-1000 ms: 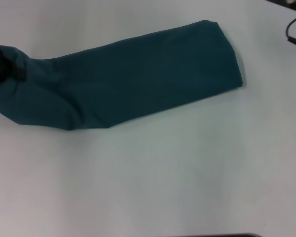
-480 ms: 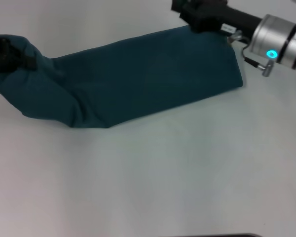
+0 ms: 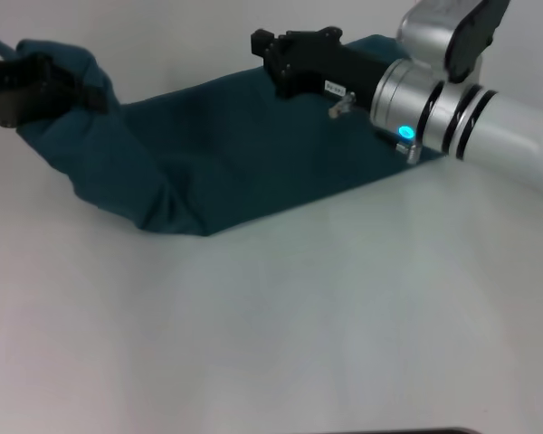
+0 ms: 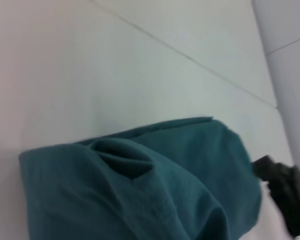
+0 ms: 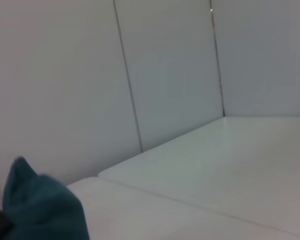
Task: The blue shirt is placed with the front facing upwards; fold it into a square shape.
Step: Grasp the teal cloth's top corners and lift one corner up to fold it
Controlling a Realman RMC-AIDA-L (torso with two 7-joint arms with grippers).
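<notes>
The blue shirt [image 3: 226, 145] lies folded into a long band across the white table [image 3: 281, 325]. Its left end is bunched and raised off the table, with my left gripper [image 3: 80, 89] shut on that end. My right arm reaches in from the right above the band's right half, and its black gripper [image 3: 270, 56] hovers over the far edge near the middle. The arm hides the shirt's right end. In the left wrist view the shirt [image 4: 140, 190] fills the lower part, and the right gripper [image 4: 285, 192] shows as a dark shape beyond it.
The white table runs wide in front of the shirt. White wall panels [image 5: 170, 70] stand behind the table. A bit of the raised shirt end [image 5: 40, 210] shows low in the right wrist view.
The left gripper has lifted the shirt's left end and carried it to the right. The right arm has come in from the right, over the shirt's right half.
</notes>
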